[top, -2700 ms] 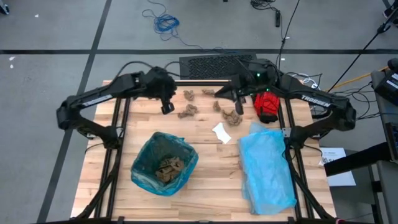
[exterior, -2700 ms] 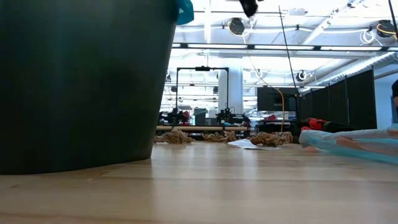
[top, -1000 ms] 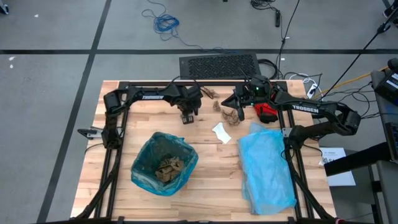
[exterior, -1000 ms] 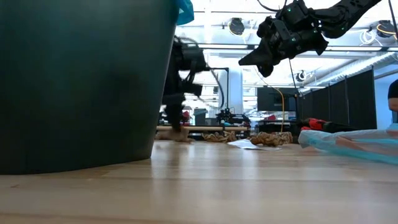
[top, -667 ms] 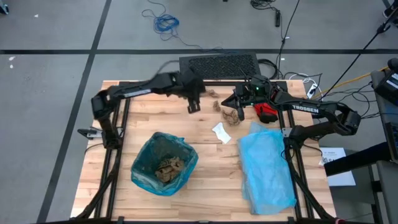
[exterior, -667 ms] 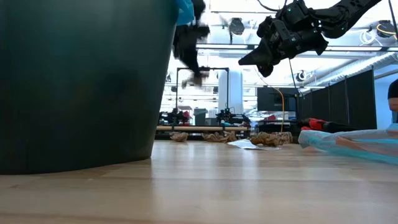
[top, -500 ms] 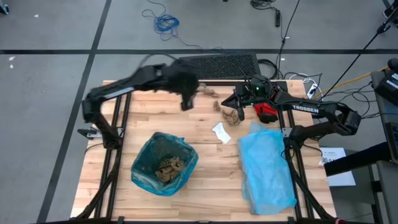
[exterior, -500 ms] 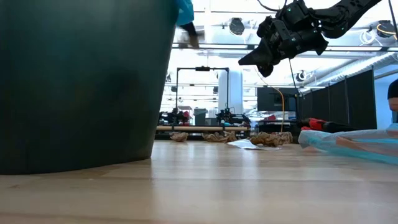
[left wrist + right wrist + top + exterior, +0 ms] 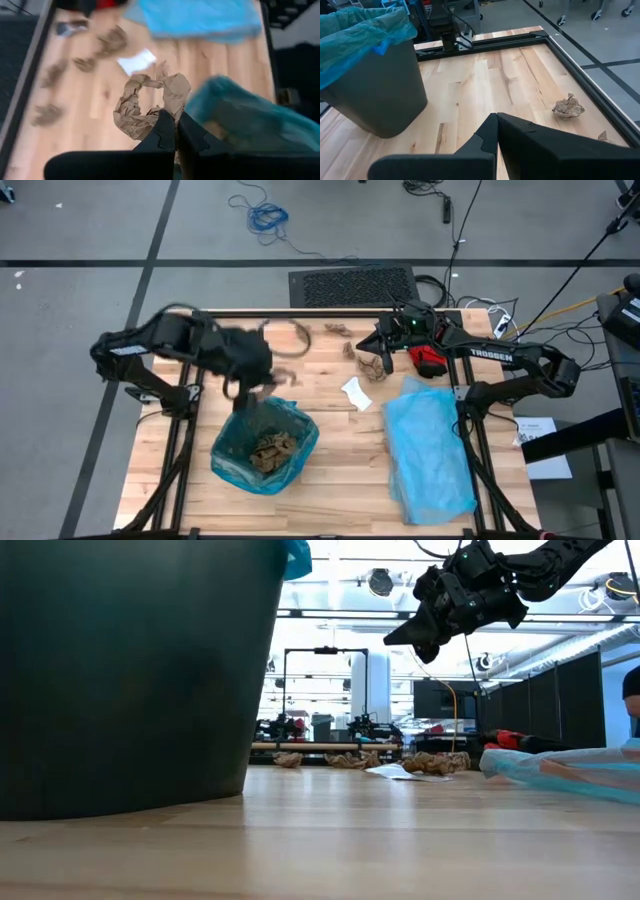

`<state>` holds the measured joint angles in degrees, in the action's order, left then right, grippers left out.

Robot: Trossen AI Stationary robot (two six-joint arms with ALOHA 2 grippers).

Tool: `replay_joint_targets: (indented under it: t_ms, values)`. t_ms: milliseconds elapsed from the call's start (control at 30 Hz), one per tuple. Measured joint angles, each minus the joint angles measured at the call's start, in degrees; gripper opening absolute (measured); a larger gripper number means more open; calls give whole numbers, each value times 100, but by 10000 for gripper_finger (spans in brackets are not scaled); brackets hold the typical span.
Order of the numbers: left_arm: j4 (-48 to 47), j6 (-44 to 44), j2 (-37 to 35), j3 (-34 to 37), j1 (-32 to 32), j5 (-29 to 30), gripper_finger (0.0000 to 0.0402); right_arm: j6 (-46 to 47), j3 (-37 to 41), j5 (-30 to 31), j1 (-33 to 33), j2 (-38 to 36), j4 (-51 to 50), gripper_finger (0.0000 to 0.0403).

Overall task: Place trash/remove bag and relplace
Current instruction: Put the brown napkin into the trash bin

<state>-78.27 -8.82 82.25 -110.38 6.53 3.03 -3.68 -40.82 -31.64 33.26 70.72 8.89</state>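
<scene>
The teal-green bag [image 9: 265,442] lines a dark bin and holds several brown scraps; its rim also shows in the left wrist view [image 9: 240,112]. My left gripper [image 9: 262,362], blurred, hangs above the bin's far rim, shut on a looped brown paper scrap [image 9: 150,102]. Other brown scraps [image 9: 372,365] and a white scrap [image 9: 355,392] lie on the table's far part. My right gripper [image 9: 385,356], shut and empty, hovers above those scraps and shows high up in the low view [image 9: 392,641]. My left gripper pinches the brown scrap between its two fingers [image 9: 167,131] at the loop's near end [image 9: 162,114]. The crumpled loop juts forward beyond the fingertips, lifted clear of the table and out above it beside the bag's rim.
A paler sky-blue plastic bag [image 9: 430,445] lies flat on the table's right part, and a red glove [image 9: 430,352] sits at the far right. Black frame rails run along the table's edges. In the low view the bin [image 9: 130,670] fills the left.
My left gripper, shut on the brown scrap at the table's far middle, rose with it and swung fast toward the left and the near edge, ending over the bin's far rim. The scrap was lifted clear of the table. The right gripper came down and a little sideways.
</scene>
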Motion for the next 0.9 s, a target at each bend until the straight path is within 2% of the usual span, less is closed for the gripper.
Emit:
replay_joint_targets:
  t_ms: [233, 433, 533, 700, 767, 900]
  values:
    - [-533, -1081, 527, 17, 915, -6, 2, 0, 0, 2, 0, 0, -7, 0]
    - [-982, -1641, 981, 19, 1308, -120, 3, -1, 0, 2, 0, 0, -7, 0]
    - [-1155, -1643, 1197, 19, 1314, -44, 14, -1, 0, 2, 0, 0, -33, 0]
    - [-1170, -1637, 1476, 19, 1071, 586, 40, -17, 0, 0, 0, 0, -310, 0]
    - [-1173, -1639, 1541, 19, 939, 547, 49, -24, 0, 0, 0, 1, -448, 0]
    - [-1173, -1642, 1568, 19, 780, 70, 74, -36, 0, -2, -27, 2, -609, 0]
